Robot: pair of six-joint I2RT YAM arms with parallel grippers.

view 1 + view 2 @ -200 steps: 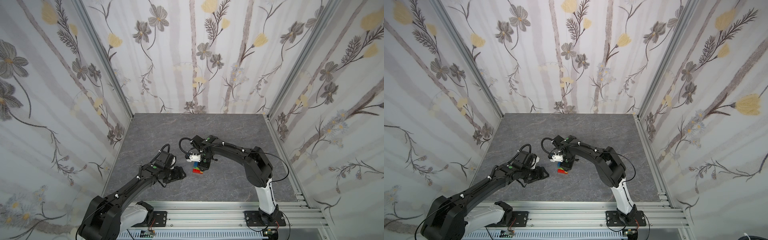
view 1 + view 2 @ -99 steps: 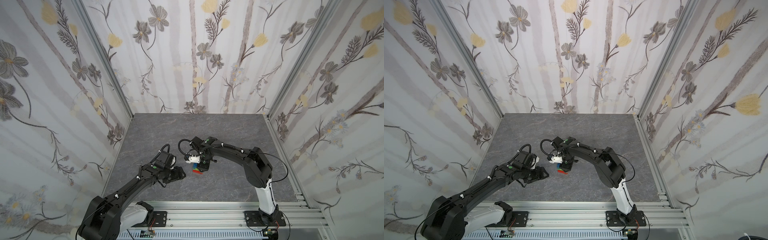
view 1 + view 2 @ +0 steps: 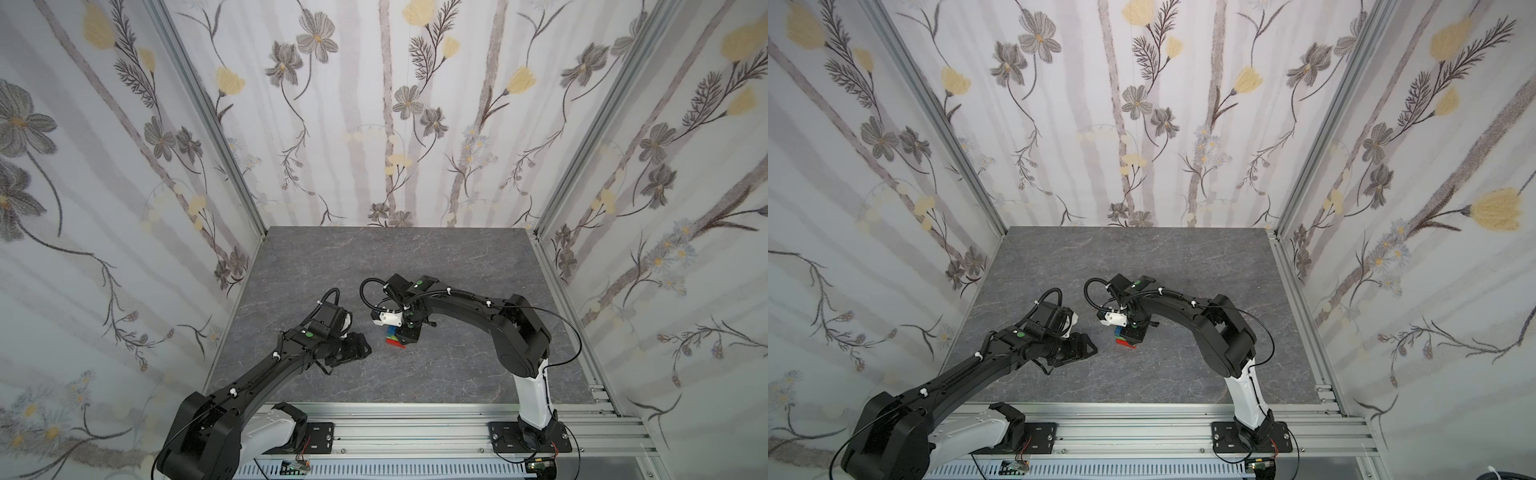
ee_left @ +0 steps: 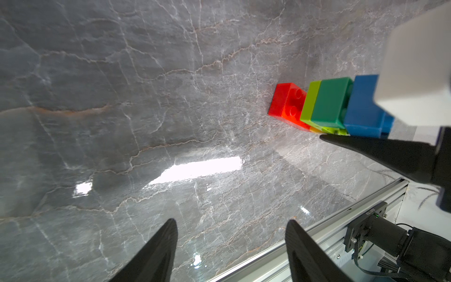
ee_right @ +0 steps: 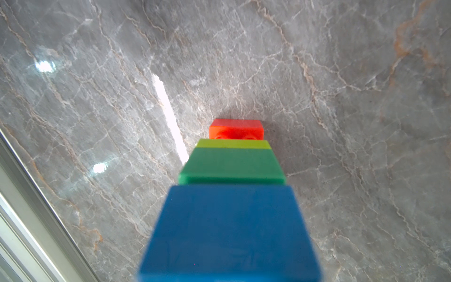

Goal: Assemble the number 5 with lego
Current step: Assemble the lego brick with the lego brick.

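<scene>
The number 5 [image 3: 392,336] [image 3: 1124,336] is a small stack of lego near the table's middle. My right gripper [image 3: 406,332] is shut on its upper end, the red end down at the table. In the left wrist view the stack shows red [image 4: 285,102], lime [image 4: 308,102], dark green [image 4: 329,100] and blue [image 4: 361,107] bricks, with a sliver of yellow [image 4: 314,129] and a black right finger [image 4: 380,153] alongside. The right wrist view looks down the blue brick [image 5: 229,232] to the red one [image 5: 235,127]. My left gripper [image 3: 358,345] [image 4: 229,221] stands open and empty, left of the stack.
The grey marble table [image 3: 415,257] is walled on three sides by floral panels. An aluminium rail [image 3: 415,419] with both arm bases runs along the front edge, and shows in the left wrist view as the rail [image 4: 317,232].
My right gripper has moved slightly down with the stack in it. The left arm has not moved.
</scene>
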